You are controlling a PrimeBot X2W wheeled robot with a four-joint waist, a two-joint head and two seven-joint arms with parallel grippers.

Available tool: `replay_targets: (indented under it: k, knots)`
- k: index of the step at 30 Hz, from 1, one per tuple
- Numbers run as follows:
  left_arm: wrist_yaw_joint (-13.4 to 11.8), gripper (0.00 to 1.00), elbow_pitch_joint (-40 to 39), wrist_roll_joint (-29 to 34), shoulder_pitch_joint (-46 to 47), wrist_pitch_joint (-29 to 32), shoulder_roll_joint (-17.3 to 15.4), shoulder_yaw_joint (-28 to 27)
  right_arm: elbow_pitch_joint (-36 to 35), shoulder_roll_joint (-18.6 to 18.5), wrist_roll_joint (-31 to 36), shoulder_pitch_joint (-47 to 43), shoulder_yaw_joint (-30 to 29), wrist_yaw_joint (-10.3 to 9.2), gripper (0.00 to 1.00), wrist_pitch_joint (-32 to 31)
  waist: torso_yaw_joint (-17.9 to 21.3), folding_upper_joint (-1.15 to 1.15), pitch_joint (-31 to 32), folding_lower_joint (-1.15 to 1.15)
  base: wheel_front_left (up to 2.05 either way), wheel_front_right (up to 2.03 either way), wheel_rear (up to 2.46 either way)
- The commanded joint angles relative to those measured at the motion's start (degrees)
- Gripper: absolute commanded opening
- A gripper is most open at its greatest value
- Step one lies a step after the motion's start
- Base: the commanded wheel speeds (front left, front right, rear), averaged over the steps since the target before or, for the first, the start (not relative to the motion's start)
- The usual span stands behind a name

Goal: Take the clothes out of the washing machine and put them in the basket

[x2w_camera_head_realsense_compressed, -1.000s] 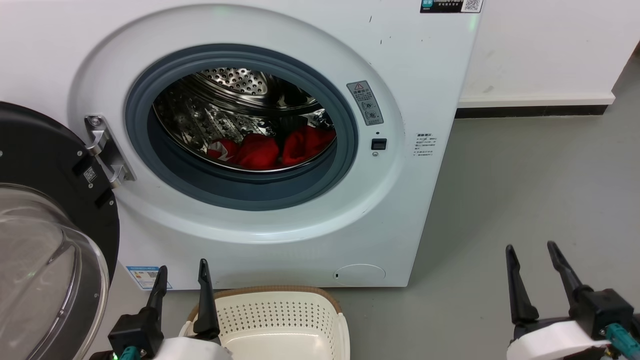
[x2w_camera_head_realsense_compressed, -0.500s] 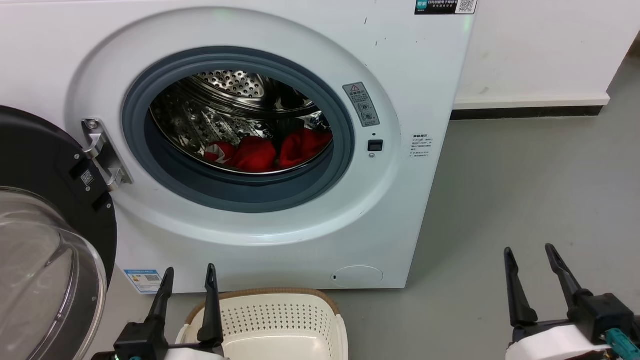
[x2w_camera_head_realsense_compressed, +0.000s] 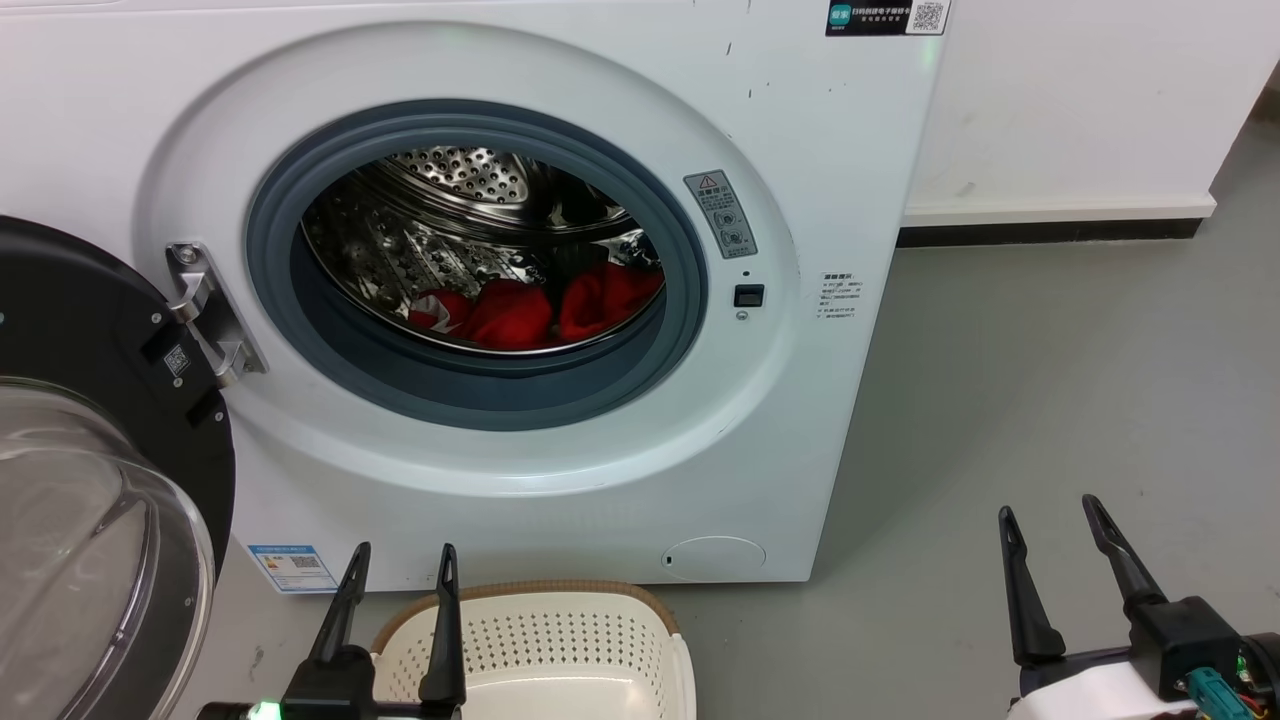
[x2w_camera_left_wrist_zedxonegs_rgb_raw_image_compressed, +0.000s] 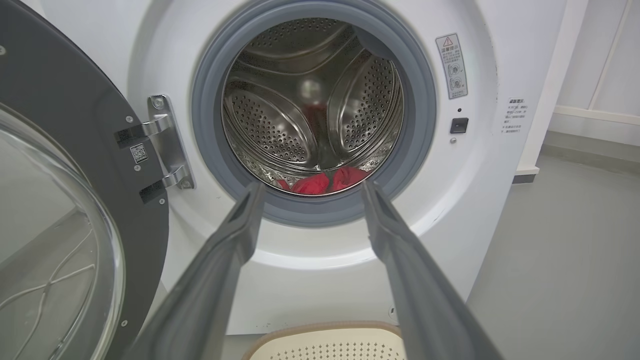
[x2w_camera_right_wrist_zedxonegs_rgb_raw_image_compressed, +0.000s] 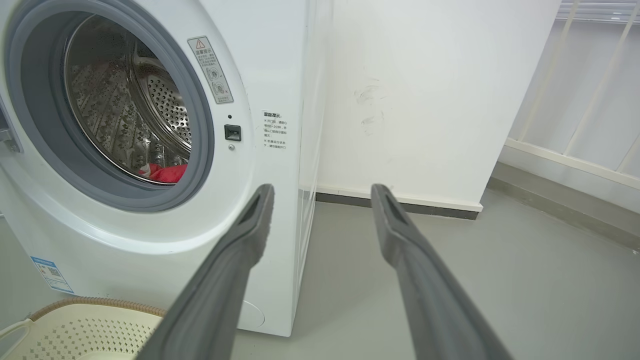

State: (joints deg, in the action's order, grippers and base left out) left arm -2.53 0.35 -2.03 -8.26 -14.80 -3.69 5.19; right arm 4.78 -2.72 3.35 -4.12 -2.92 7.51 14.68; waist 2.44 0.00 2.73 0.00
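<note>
The white washing machine stands in front of me with its door swung open to the left. Red clothes lie bunched at the bottom of the steel drum; I also see the clothes past my left fingers and a corner of the clothes in the right wrist view. The cream basket sits on the floor below the porthole. My left gripper is open and empty, low beside the basket's left rim. My right gripper is open and empty over the floor, right of the machine.
Grey floor stretches to the right of the machine. A white wall with a dark skirting strip runs behind it. The open glass door juts out at the lower left, close to my left arm.
The whole picture has slid slightly, so the camera has shifted. My left gripper has dropped lower in the frame and moved right toward the basket. The right gripper sits a little lower.
</note>
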Motion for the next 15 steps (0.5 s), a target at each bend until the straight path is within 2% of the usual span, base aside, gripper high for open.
replay_targets:
  k: [1,5,15]
  knots:
    - [-0.32,1.00,0.10,1.18,-0.63,-0.39,0.01,0.10,-0.11,-0.29,1.11,-0.71,0.15,-0.04,1.00,0.57,0.04,0.00,-0.03,0.00,0.00,0.00,0.00]
    - [-1.41,1.00,1.22,0.59,-0.73,-0.42,0.19,-0.89,0.51,-0.29,0.29,-0.57,0.50,-0.04,1.00,0.54,0.12,0.00,-0.13,0.00,0.00,0.00,0.00]
    - [-0.27,1.00,1.97,-1.05,-0.11,-0.42,0.66,-2.42,1.79,-0.26,-2.55,0.15,1.19,-0.04,1.00,0.53,0.22,0.00,-0.25,0.00,0.00,0.00,0.00]
